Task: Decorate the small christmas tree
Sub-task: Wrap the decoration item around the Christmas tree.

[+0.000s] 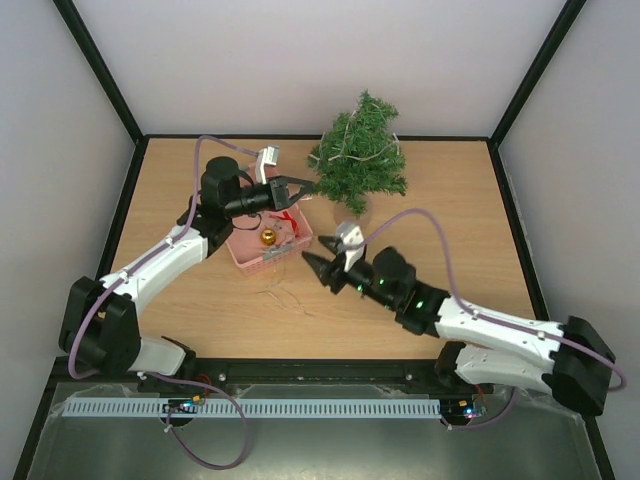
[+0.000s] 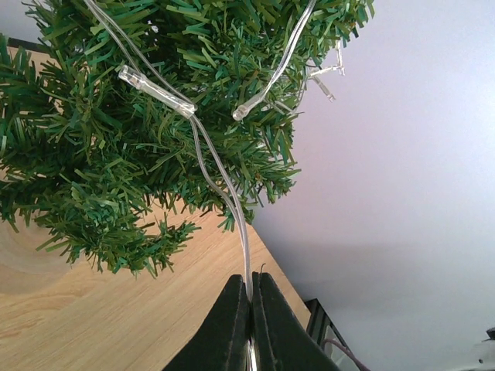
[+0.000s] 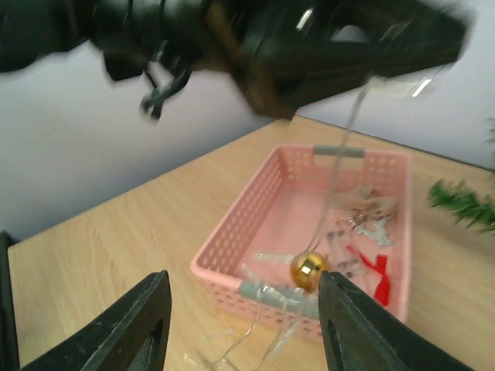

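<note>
Tension on the light string (image 2: 220, 182) is the chief hazard. The left jaws are clamped tight on its clear wire just below the small christmas tree (image 1: 362, 160). A pull back toward the near side would likely drag the looped strand off the branches, or tip the tree over on its small base. The string's slack hangs down into the pink basket (image 1: 240, 262) and, it seems, spills onto the desk (image 1: 450, 220) beside it, though the top view is too coarse to be sure. A snag there on the gold bauble (image 3: 308, 270) or the basket wall could jerk the basket along.

The tree stands at the far side of the desk, right of centre, just beyond the basket. The left arm (image 1: 160, 262) reaches far and rightward over the basket, wrist roughly level, pointing at the tree's lower branches. The right arm (image 1: 480, 325) stretches left across the desk, held low. The right jaws gape wide apart with nothing between them, aimed at the basket's near right side.
</note>
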Controlling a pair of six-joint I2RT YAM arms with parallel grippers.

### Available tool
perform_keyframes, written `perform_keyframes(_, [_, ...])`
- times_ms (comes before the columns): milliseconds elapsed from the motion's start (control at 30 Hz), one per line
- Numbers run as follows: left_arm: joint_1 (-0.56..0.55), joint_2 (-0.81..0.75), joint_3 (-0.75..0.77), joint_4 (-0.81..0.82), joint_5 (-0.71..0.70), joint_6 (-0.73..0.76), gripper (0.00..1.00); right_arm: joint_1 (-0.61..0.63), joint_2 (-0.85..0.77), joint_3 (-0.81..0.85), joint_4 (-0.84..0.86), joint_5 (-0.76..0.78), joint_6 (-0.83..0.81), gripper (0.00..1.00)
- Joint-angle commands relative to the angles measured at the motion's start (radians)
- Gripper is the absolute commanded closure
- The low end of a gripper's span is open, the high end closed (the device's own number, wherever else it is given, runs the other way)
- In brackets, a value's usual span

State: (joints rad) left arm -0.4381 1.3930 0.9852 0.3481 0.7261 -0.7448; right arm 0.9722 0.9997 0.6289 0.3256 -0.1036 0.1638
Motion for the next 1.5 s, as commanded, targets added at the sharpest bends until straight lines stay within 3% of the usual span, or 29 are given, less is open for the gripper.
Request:
perform_keyframes(0, [-0.003,0.004,-0.007,0.051,0.0,-0.017,0.98,0.107,0.078,-0.174,0.51,0.177,-0.126,0.48])
perform_keyframes(133, [-0.004,0.008,0.003,0.068,0.001,-0.037,0.98,0.112,0.188,-0.28,0.718,0.293,-0.132,0.49])
perform_keyframes(333, [-0.004,0.037,0.045,0.088,0.008,-0.054,0.98,0.132,0.392,-0.369,0.988,0.363,0.055,0.52])
perform_keyframes(733, [-0.015,0.058,0.078,0.08,-0.008,-0.041,0.98,0.2,0.905,-0.241,1.377,0.434,0.25,0.49])
perform_keyframes(1067, [-0.024,0.055,0.079,0.06,-0.027,-0.02,0.98,0.22,1.067,-0.094,1.284,0.491,0.307,0.49])
perform_keyframes(1467, [-0.025,0.046,0.073,0.053,-0.037,-0.008,0.98,0.22,1.155,0.003,1.215,0.489,0.336,0.51])
